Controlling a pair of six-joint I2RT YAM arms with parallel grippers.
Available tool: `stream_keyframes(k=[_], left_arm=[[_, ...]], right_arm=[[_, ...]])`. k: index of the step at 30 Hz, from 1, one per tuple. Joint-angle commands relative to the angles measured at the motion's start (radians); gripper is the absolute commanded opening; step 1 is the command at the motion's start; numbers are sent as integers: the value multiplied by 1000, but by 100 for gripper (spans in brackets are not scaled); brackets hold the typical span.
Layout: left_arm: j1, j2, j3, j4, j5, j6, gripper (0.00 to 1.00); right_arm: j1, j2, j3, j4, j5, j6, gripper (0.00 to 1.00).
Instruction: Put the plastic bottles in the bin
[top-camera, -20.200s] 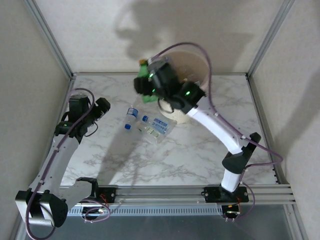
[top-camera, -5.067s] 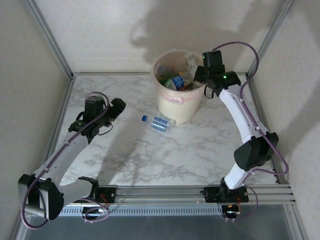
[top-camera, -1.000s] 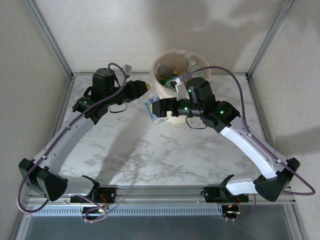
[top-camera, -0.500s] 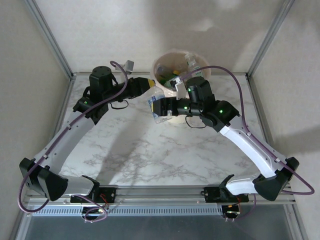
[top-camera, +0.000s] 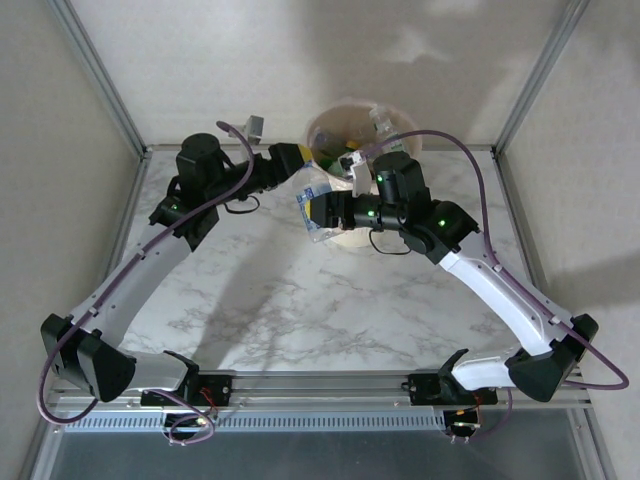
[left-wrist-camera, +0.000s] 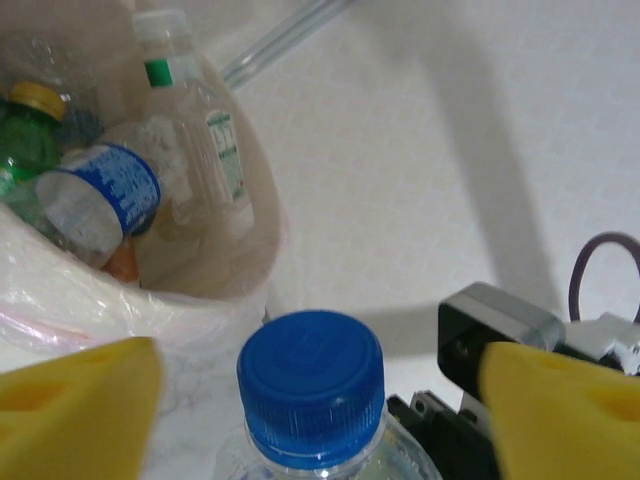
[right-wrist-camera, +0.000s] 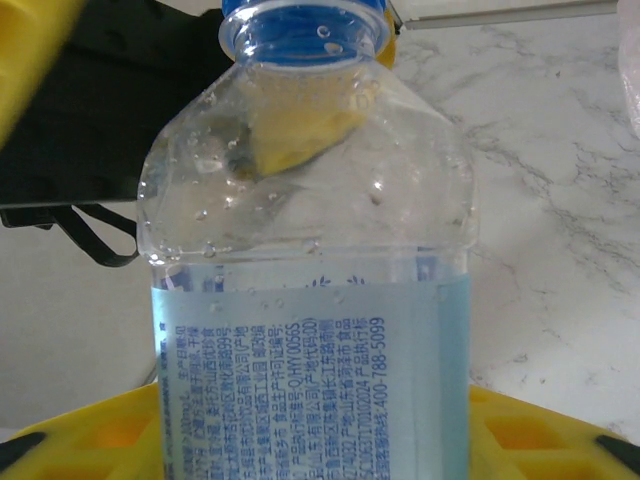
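Note:
A clear plastic bottle (top-camera: 312, 222) with a blue cap (left-wrist-camera: 312, 385) and a pale blue label (right-wrist-camera: 310, 380) hangs in the air just left of the bin (top-camera: 316, 131). My right gripper (top-camera: 326, 212) is shut on its body, with yellow fingers (right-wrist-camera: 80, 440) at both sides of the label. My left gripper (top-camera: 298, 163) is open, its yellow pads (left-wrist-camera: 75, 400) standing wide of the cap on either side without touching it. The peach bin (left-wrist-camera: 225, 275) holds several bottles, among them a blue-labelled one (left-wrist-camera: 100, 195) and a green one (left-wrist-camera: 28, 135).
The bin stands at the back of the marble table (top-camera: 280, 300), against the rear wall. Metal frame posts (top-camera: 95, 75) rise at the back corners. Both arms reach inward and meet close together in front of the bin.
My left gripper has opened and let go of the bottle's cap. My right gripper has shut on the bottle's body. Bottle and grippers have drifted slightly towards the bin.

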Motion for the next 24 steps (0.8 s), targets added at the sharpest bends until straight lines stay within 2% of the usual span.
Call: stream_keyframes(k=[1,5,8,11,13,16,21,24], left_arm=[[7,-30,27,53,-100,-20,100],[9,-47,94,-81,-285,57,100],[19,-98,89,-109,-413,76,100],[20,-150,82,-155,-556,105,99],[23,-169,77,-195,-610,113,100],[30,-180,53,-236,-618,107,100],[38,-211,-23,-253,-620,80,100],[49,-230,-53,-265,-628,81,99]], right_arm=[[-6,-35,20,23,32,10,43],[-6,-57,52,0,125,26,41],[-6,-52,121,-14,217,39,41],[-29,10,269,-66,337,73,41],[-57,70,366,-88,374,127,41],[-120,143,439,-43,360,229,41],[-137,281,548,-26,434,339,40],[-160,357,592,-28,415,364,40]])
